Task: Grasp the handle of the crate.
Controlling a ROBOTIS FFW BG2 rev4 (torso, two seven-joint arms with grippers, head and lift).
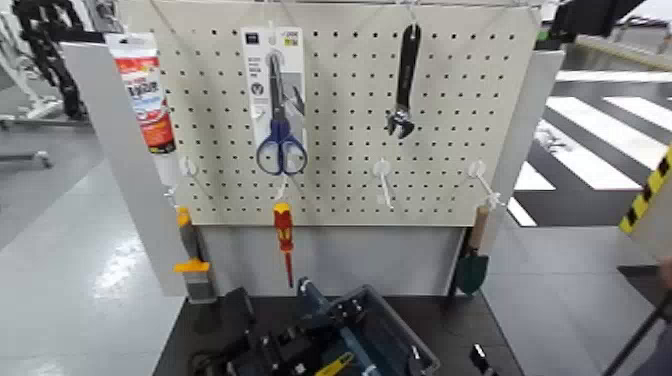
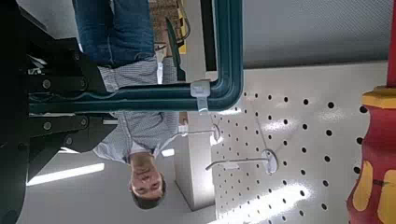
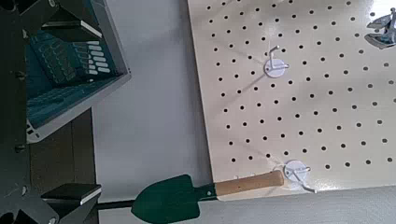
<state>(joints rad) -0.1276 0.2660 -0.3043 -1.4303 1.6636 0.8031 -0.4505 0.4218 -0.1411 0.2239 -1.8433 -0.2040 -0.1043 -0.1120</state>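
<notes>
**A:** Where is the crate?

**B:** In your head view the crate [image 1: 400, 335], dark grey-blue with latticed sides, sits on the dark table [image 1: 470, 320] at the near edge. It is below the pegboard [image 1: 440, 150].

**A:** What is inside it?

**B:** Your left arm's black hardware lies over its near left part and hides most of the inside. A small yellow piece [image 1: 336, 364] shows there, and I cannot tell what it is. In your right wrist view the part of the inside that shows is only teal lattice wall.

**A:** And the handle?

**B:** In your left wrist view the teal handle [image 2: 149, 96] runs straight through your left gripper [image 2: 84, 98], with black gripper parts on either side of the bar. I cannot tell whether it is clamped.

**A:** The right gripper?

**B:** Your right gripper [image 3: 37, 112] hangs just right of the crate, its jaws spread apart and holding nothing. Beyond it, a green trowel [image 3: 173, 198] hangs at the pegboard's right edge.

**A:** Anything else?

**B:** A red-and-yellow screwdriver [image 1: 284, 235] hangs above the crate. Packaged scissors [image 1: 279, 100] and a black wrench [image 1: 404, 85] hang higher up. A person [image 2: 140, 140] stands close by, at the right.
</notes>
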